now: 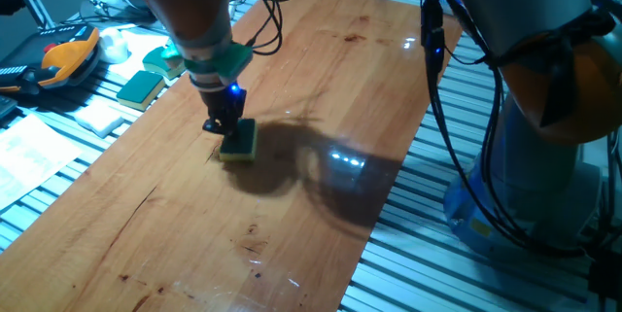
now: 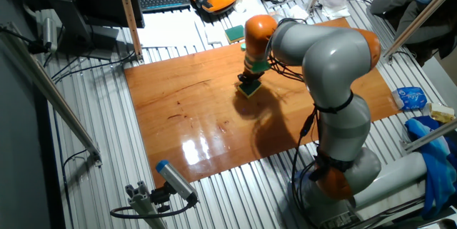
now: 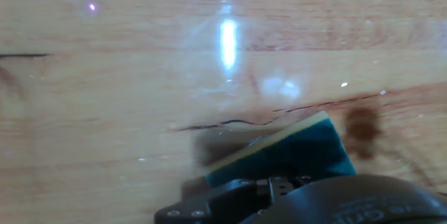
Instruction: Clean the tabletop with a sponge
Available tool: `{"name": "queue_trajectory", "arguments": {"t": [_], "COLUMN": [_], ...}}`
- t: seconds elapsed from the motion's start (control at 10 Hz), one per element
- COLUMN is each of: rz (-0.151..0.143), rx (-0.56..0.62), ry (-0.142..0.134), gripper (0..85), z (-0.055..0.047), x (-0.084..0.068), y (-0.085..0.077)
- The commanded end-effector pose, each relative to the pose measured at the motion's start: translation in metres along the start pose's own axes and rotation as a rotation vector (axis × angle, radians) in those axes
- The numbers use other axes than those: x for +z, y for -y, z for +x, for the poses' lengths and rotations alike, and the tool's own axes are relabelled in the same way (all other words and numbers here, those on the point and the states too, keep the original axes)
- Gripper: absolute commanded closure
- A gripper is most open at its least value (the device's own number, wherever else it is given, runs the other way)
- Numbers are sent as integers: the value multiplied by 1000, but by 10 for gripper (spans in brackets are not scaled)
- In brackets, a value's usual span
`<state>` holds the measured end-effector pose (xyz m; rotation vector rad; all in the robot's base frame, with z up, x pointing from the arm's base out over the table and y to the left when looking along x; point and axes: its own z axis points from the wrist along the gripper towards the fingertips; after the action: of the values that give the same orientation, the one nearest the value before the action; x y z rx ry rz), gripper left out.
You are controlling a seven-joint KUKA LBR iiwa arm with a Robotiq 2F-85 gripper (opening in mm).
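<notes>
The sponge (image 1: 239,142), dark green on top with a yellow foam body, rests flat on the reddish-brown tabletop (image 1: 321,108). My gripper (image 1: 224,123) stands straight above it and is shut on its top, pressing it onto the board. The other fixed view shows the sponge (image 2: 250,90) under the gripper (image 2: 250,83) near the far middle of the tabletop (image 2: 207,115). In the hand view the sponge (image 3: 286,151) lies tilted on the wood (image 3: 140,77), its lower part hidden behind the black gripper body.
A flat green pad (image 1: 141,88), a white foam block (image 1: 100,115) and an orange teach pendant (image 1: 60,59) lie on the ribbed aluminium frame left of the board. The arm's base (image 1: 544,156) and hanging cables (image 1: 437,69) stand at the right.
</notes>
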<state>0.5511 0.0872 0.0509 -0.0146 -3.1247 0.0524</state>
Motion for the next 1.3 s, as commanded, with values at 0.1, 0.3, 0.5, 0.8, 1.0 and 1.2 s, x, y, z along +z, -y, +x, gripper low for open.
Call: {"name": "queue_trajectory", "arguments": {"t": [0.1, 0.3, 0.5, 0.8, 1.0, 1.2], "rz": [4, 19, 43, 53, 48, 51], "rx": [35, 65, 99, 115, 118, 118], "ry": [-9, -13, -14, 18, 22, 25], "gripper": [850, 850, 850, 850, 850, 850], "z": [-3, -6, -10, -12, -14, -14], "x": [-8, -15, -15, 4, 10, 11], "y": [-15, -32, -53, -62, -62, -62]}}
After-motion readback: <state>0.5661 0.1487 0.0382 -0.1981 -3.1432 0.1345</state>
